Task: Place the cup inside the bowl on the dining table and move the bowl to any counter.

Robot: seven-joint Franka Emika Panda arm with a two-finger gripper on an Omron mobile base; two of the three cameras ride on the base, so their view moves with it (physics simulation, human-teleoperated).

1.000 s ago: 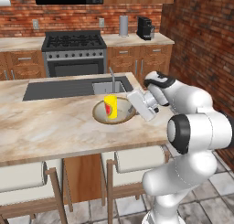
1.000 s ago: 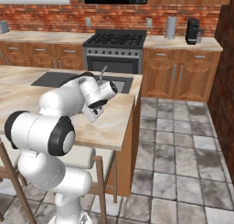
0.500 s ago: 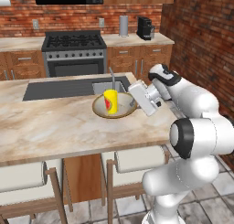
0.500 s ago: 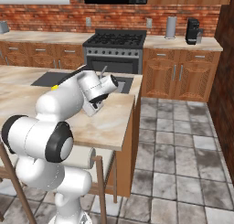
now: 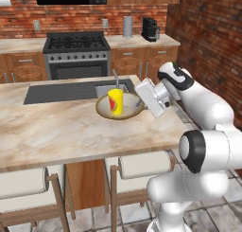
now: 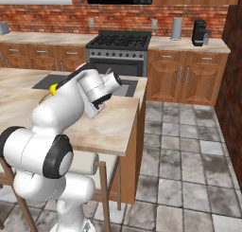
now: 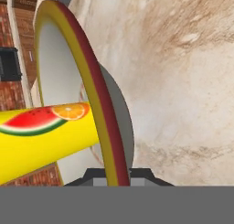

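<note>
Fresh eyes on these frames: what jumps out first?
The yellow cup with its watermelon mark stands upright inside the bowl held above the dining table, beside the sink. The gripper is shut on the bowl's rim, the hand view showing the rim running between its tips. Behind, the black stove sits against the red brick wall.

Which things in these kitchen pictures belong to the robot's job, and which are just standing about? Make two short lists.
Part of the job:
- yellow cup, standing in the bowl
- bowl, its rim pinched by the gripper
- dining table
- counter

Just standing about:
- stove
- coffee machine
- grey canister
- stools
</note>
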